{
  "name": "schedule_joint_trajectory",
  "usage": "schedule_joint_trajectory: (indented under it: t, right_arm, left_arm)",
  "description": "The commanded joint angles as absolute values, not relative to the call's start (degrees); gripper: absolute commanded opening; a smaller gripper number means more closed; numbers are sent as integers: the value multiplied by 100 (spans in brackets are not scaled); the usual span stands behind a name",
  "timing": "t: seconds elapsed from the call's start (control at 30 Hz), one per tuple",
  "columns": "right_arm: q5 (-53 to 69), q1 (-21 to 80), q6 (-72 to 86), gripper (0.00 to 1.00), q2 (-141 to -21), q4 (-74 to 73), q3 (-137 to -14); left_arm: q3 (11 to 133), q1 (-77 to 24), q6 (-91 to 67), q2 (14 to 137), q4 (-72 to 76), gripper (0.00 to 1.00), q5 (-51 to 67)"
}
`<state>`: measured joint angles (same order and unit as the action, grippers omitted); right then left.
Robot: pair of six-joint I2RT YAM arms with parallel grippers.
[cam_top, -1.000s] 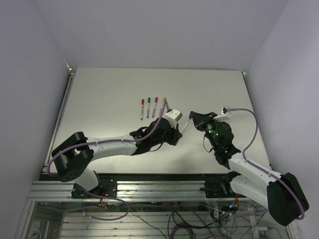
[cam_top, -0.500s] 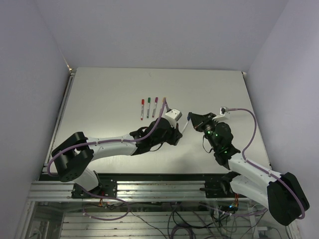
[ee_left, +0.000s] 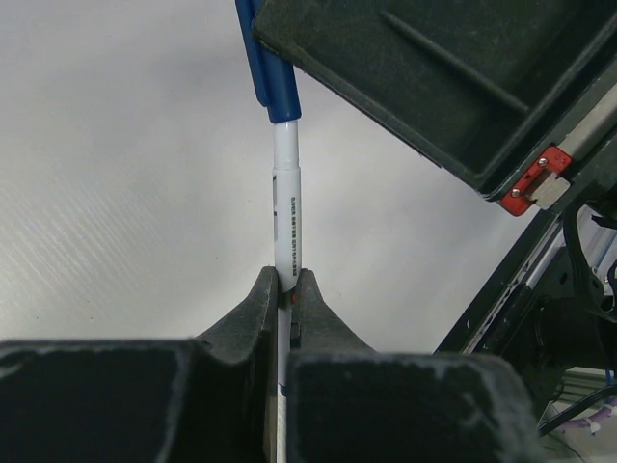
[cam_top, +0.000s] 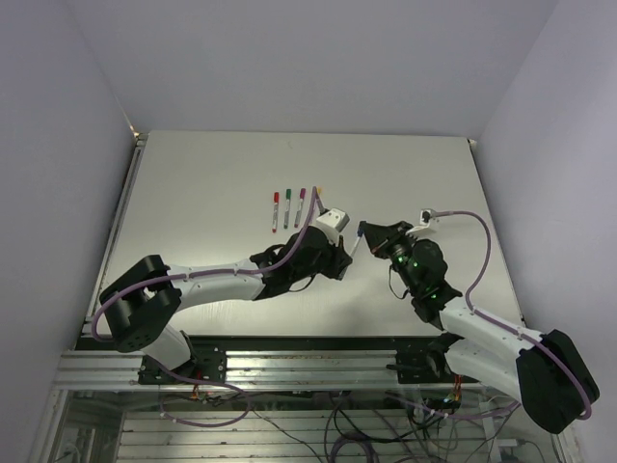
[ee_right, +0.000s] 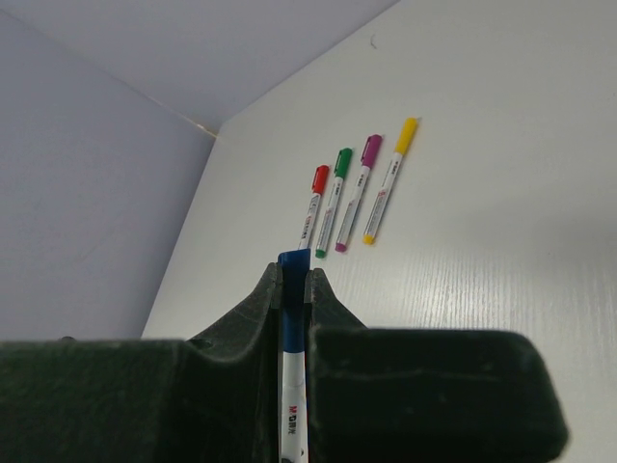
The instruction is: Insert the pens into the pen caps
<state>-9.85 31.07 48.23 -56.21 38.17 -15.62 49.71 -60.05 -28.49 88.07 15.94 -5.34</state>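
Blue stubby plastic cap (ee_left: 273, 82) sat clamped in my right pincer (ee_right: 293, 273), while my left pincer (ee_left: 286, 282) was closed tight on the thin silvery-white stick pen (ee_left: 286, 193), partway along its barrel. Both hung above the pale counter (cam_top: 212, 183), between my two arms. The pen's long axis ran straight from my left fingertips into the cap's mouth. The tip looked to be inside, though how deep I could not tell. I judged the seating push had to run along that axis. A red-capped pen (ee_right: 312, 207), green-capped pen (ee_right: 335, 203), magenta-capped pen (ee_right: 354, 193) and yellow-capped pen (ee_right: 384, 183) lay side by side farther back.
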Motion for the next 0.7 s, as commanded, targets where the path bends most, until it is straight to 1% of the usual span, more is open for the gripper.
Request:
schedule_joint_trajectory:
  t: [0.0, 0.23, 0.47, 0.67]
  right_arm:
    - [-954, 3228, 4748, 0, -5655, 3929, -1503]
    - [-762, 3433, 4299, 0, -5838, 3794, -1553]
    - [-691, 3725, 3794, 0, -5904, 3341, -1602]
    - [-694, 3882, 3471, 0, -5962, 3024, -1716]
  left_arm:
    - [4885, -5977, -2953, 8737, 2024, 7, -611]
    - [4636, -5864, -3259, 8658, 2643, 7, -332]
    - [4375, -5507, -3647, 8466, 3443, 7, 11]
    - [4318, -5165, -4099, 8655, 4271, 7, 628]
